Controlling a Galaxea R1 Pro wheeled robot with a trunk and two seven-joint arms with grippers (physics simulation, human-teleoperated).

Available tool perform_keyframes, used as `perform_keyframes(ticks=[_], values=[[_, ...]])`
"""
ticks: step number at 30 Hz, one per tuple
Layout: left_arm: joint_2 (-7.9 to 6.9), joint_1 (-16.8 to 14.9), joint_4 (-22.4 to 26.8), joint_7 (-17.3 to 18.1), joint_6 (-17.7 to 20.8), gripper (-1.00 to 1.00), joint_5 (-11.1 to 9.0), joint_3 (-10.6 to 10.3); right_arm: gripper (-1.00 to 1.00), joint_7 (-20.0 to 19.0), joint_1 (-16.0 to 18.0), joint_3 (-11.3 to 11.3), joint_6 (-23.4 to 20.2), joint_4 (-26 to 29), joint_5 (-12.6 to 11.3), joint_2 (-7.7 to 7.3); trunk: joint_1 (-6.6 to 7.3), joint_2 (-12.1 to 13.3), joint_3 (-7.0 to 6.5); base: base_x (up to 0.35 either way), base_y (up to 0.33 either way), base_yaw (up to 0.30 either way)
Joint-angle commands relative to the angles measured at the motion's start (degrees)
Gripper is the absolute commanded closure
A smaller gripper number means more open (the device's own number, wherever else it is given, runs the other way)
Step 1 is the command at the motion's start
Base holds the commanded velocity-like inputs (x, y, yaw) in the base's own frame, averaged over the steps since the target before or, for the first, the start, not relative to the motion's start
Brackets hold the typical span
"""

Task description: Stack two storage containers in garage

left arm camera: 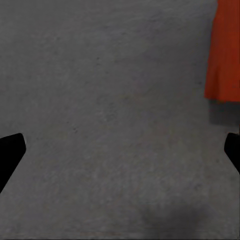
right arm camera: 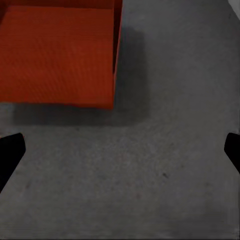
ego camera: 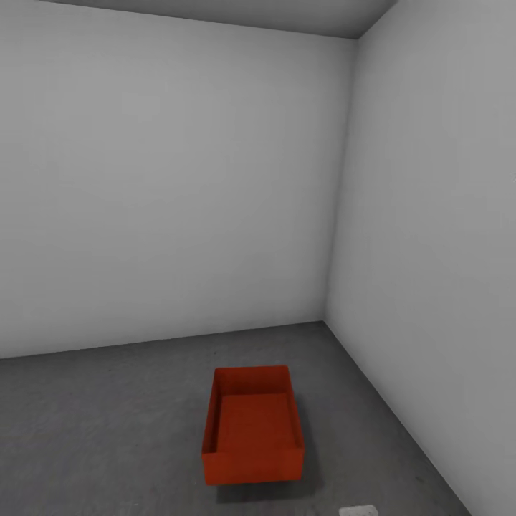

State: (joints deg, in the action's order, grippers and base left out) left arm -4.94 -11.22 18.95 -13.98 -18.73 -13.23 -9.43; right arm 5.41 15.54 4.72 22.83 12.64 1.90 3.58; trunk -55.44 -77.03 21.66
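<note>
Mottled concrete floor (ego camera: 107, 430), boxy orange-red container (ego camera: 253, 424)

A corner is formed by two plain grey-white walls (ego camera: 165, 186) above a dark grey mottled concrete floor (ego camera: 100, 430), evenly lit

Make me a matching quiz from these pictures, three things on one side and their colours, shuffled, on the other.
Things:
1. storage container
2. floor
3. walls

Colours:
A. pale grey-white
B. orange-red
C. dark mottled grey

Pairs: 1-B, 2-C, 3-A
</note>
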Motion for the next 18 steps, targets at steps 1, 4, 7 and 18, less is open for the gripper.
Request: perform_keyframes(ticks=[1, 4, 7, 18], values=[[-0.18, 0.0, -2.6, -0.2, -0.2, -1.0, -0.6, -0.6, -1.0, 0.6, 0.0, 0.5, 0.1, -2.7, 0.2, -0.25, 0.0, 0.0, 0.06, 0.0, 0.0, 0.0], [-0.51, 0.0, -7.2, -0.3, -0.2, -1.0, -0.8, -0.6, -1.0, 0.6, -0.4, 0.6, 0.1, -7.4, 0.3, -1.12, 0.0, 0.0, 0.06, 0.0, 0.0, 0.0], [-1.07, 0.3, -11.7, -0.3, -0.2, -1.0, -0.9, -0.7, -1.0, 0.6, -2.2, 0.6, 0.0, -10.4, 0.3, -1.76, 0.0, 0.0, 0.06, 0.0, 0.0, 0.0], [-1.3, 5.8, -15.6, -0.2, -0.1, -1.0, -1.0, -0.8, -1.0, 0.6, -10.4, 0.7, -0.1, -11.7, 0.4, -2.74, 0.0, 0.0, 0.06, 0.0, 0.0, 0.0]])
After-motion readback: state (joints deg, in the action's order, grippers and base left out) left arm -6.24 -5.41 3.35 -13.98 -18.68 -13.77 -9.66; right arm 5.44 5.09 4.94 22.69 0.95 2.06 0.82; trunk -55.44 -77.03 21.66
